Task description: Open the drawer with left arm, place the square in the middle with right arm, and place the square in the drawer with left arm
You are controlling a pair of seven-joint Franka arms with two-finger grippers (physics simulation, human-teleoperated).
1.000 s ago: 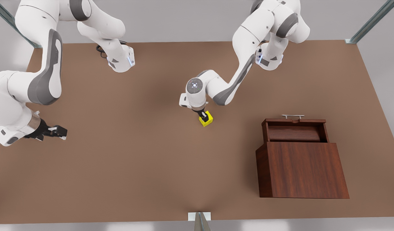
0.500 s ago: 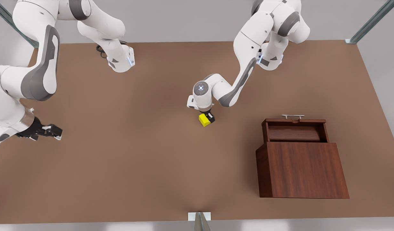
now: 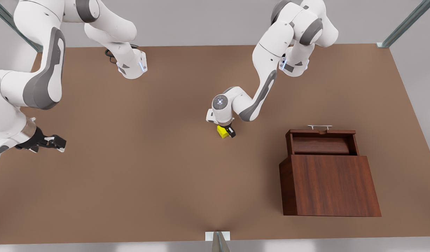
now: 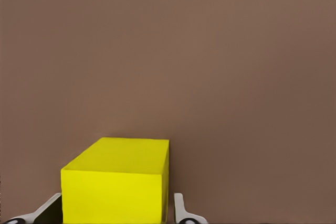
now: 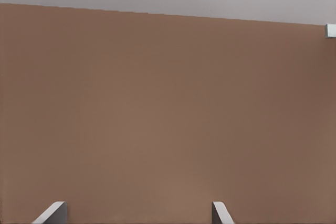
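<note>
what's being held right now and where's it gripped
The left gripper has its fingers around the yellow square but isn't gripping it yet. The right gripper is open, holding nothing.

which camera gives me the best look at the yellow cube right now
The left wrist view: the yellow cube sits large and close between the left end effector's fingertips, showing two faces. In the front view the cube is small and partly covered by that end effector. The right wrist view looks across bare tabletop.
</note>
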